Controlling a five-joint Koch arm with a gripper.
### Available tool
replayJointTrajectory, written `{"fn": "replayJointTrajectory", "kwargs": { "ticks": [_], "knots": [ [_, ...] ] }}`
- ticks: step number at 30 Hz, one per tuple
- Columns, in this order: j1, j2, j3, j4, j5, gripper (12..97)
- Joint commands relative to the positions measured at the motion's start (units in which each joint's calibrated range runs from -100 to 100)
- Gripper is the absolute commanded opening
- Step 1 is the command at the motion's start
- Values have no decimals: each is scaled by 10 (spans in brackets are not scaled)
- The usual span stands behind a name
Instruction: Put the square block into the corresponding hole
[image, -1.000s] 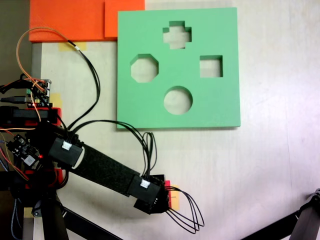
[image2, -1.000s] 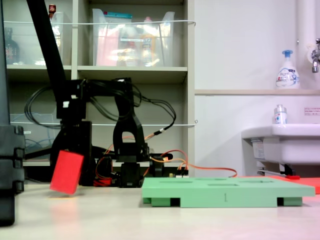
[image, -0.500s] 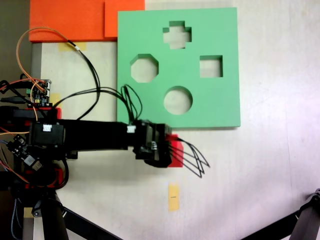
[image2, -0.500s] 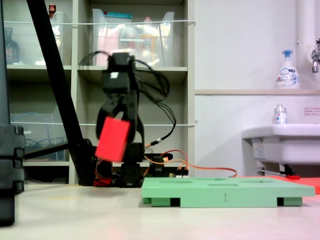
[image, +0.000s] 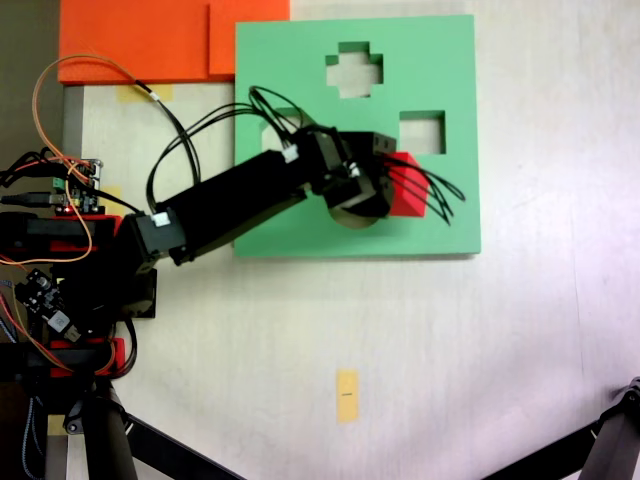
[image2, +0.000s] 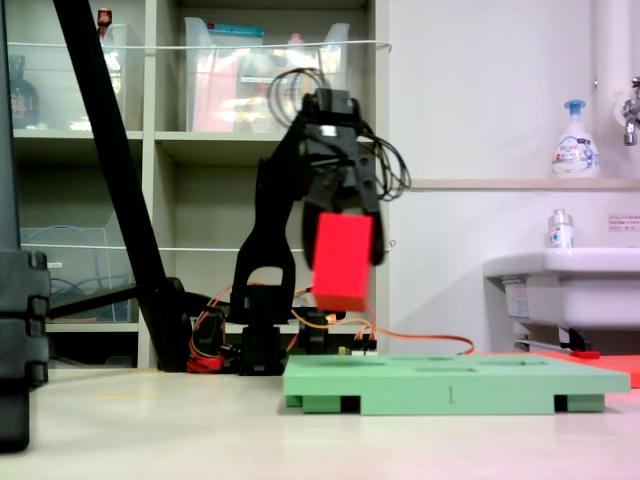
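So in the fixed view from above, the arm is reaching out over the green foam board (image: 440, 215), and the gripper (image: 392, 183) is gripping the square block (image: 406, 188), which is poking out red on the right side of the black wrist. The block is sitting over the board, just below and left of the square hole (image: 422, 132), near the round cutout that the arm is mostly covering. The cross-shaped cutout (image: 354, 69) is showing above, and orange foam sheets (image: 140, 40) are lying at the top left.

From the low side camera, the gripper (image2: 340, 225) is clamping the square block (image2: 341, 262) from above. The block is hanging a bit tilted in the air, well clear of the green foam board (image2: 450, 385) lying flat on the table (image2: 150, 430).
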Motion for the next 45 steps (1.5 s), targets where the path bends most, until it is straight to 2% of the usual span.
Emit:
{"fn": "replayJointTrajectory", "kwargs": {
  "ticks": [1, 23, 45],
  "knots": [
    [13, 43, 73, -8, 17, 336],
    [52, 184, 100, 189, 6, 340],
    [63, 252, 100, 193, 11, 354]
  ]
}}
